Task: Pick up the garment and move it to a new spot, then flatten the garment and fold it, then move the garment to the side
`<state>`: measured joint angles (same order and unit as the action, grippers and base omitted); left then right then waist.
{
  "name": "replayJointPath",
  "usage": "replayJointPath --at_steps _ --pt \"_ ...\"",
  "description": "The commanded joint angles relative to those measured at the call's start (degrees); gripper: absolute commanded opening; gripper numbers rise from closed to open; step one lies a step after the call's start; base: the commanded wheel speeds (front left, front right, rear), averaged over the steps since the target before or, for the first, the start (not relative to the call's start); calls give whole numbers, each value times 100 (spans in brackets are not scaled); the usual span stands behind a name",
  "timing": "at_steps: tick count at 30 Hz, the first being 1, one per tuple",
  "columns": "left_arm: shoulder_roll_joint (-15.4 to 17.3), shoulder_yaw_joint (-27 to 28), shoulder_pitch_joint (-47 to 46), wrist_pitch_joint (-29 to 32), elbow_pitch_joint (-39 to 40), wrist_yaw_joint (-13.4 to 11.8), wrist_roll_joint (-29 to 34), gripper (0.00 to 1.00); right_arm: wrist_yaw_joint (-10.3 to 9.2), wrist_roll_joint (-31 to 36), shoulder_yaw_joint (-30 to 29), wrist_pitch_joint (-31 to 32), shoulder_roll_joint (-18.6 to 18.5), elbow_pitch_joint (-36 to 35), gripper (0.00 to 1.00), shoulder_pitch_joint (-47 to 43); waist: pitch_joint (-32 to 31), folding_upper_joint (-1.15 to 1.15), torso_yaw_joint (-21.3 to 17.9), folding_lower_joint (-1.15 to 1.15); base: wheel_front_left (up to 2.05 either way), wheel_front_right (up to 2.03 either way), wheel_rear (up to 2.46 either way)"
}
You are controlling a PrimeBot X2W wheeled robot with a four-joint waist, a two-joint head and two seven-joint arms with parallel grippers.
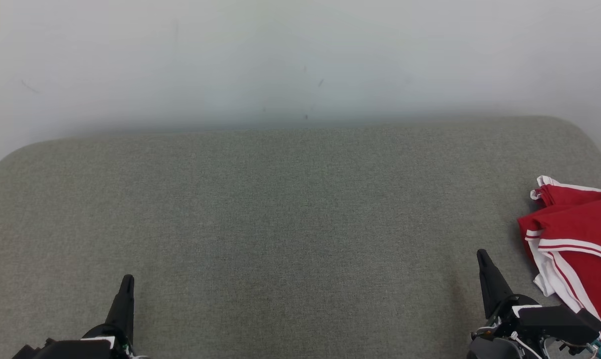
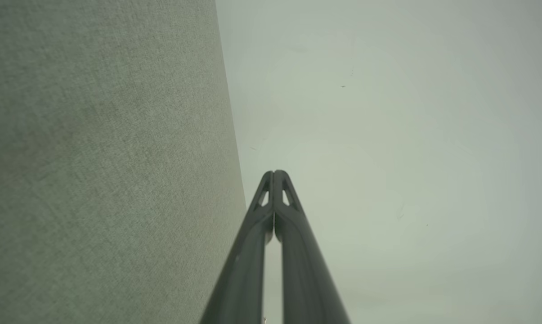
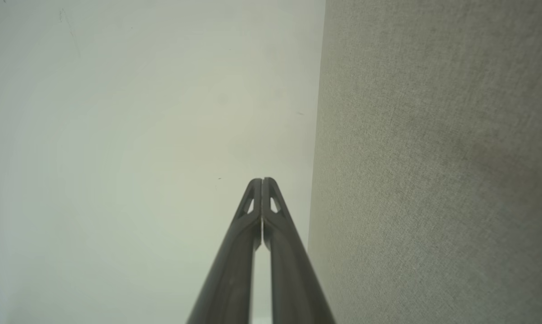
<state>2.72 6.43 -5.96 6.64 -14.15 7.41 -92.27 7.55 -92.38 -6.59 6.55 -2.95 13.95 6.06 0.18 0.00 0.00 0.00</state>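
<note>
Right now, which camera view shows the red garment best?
The head view: the red garment lies crumpled on the grey cushion at the far right, partly cut by the frame edge. The wrist views look along the shut left end effector and right end effector at cushion and pale wall.

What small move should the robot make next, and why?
Probably open the right gripper and swing it right toward the garment: it lies crumpled and untouched at the grey surface's right edge, nearest that gripper, which is shut.
</note>
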Motion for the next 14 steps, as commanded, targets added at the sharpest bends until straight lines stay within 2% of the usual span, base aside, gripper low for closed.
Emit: replayJointPath --at_steps 1,14 --pt "30 19 -61 2 18 17 -27 0 -12 -8 -1 18 13 -7 0 25 0 0 0 0 0 0 0" --pt "29 20 -60 2 18 17 -27 0 -12 -8 -1 18 13 -7 0 25 0 0 0 0 0 0 0"
